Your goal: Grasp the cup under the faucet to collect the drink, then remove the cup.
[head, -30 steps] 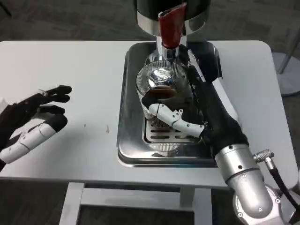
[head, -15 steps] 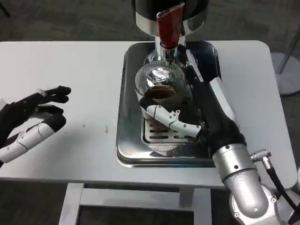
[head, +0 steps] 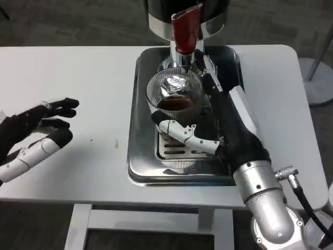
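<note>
A clear ribbed cup (head: 173,99) holding dark drink is held above the steel drip tray (head: 136,125), right below the faucet (head: 179,54) with its red lever (head: 186,28). My right hand (head: 218,122) grips the cup, fingers wrapped round its front and right side. My left hand (head: 34,133) hovers over the table at the far left, fingers apart, holding nothing.
The dispenser's black and chrome body (head: 184,13) rises at the tray's back edge. The white table (head: 78,83) stretches bare to the left of the tray; its front edge lies just below the tray.
The whole picture has shifted slightly, so the camera moved. The right hand and cup have stayed almost still under the faucet. The left hand stays put.
</note>
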Controlling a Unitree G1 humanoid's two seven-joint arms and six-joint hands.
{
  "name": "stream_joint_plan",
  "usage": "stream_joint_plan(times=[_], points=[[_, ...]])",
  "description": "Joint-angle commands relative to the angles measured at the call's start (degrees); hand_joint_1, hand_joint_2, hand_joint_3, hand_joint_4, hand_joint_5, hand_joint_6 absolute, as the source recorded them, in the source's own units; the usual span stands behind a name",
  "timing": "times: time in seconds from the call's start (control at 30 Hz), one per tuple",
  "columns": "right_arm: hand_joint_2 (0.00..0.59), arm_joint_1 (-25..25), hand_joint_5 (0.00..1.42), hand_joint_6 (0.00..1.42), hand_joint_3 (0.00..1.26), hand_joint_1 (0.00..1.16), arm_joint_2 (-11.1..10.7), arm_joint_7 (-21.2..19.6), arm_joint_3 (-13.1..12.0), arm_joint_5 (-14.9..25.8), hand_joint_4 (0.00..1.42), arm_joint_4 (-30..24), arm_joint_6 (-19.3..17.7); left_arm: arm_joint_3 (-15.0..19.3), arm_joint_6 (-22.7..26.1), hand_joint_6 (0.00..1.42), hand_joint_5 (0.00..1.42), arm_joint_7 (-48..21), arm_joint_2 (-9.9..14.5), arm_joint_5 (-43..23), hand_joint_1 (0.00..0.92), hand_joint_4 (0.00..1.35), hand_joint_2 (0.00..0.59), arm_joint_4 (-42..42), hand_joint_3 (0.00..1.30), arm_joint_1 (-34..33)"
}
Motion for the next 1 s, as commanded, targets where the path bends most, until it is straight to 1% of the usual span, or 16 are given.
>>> stream_joint_plan(times=[0.03,0.37,0.77,1.0], points=[[0.201,1.0,0.10,0.22,0.00,0.72,0.8,0.7,2.0,-1.2,0.01,-0.1,1.4,0.4,-0.3,0.33,0.34,-0.6,1.0,-0.4,0.038,0.27,0.095,-0.3,0.27,1.6],[0.211,1.4,0.12,0.24,0.00,0.72,1.1,0.4,2.6,-2.9,0.03,-1.0,2.7,0.8,-0.1,0.33,0.34,-0.5,1.1,-0.5,0.026,0.28,0.097,-1.0,0.27,2.1],[0.220,1.3,0.15,0.31,0.00,0.72,0.9,0.2,3.9,-5.4,0.04,-1.7,4.4,1.1,0.5,0.33,0.34,-0.5,1.6,-0.6,0.021,0.28,0.093,-1.5,0.27,1.8],[0.222,1.2,0.16,0.33,0.00,0.72,1.4,-0.2,4.2,-6.4,0.05,-1.5,5.2,1.0,0.6,0.33,0.34,-0.6,1.7,-0.6,0.020,0.29,0.093,-1.4,0.27,1.7]])
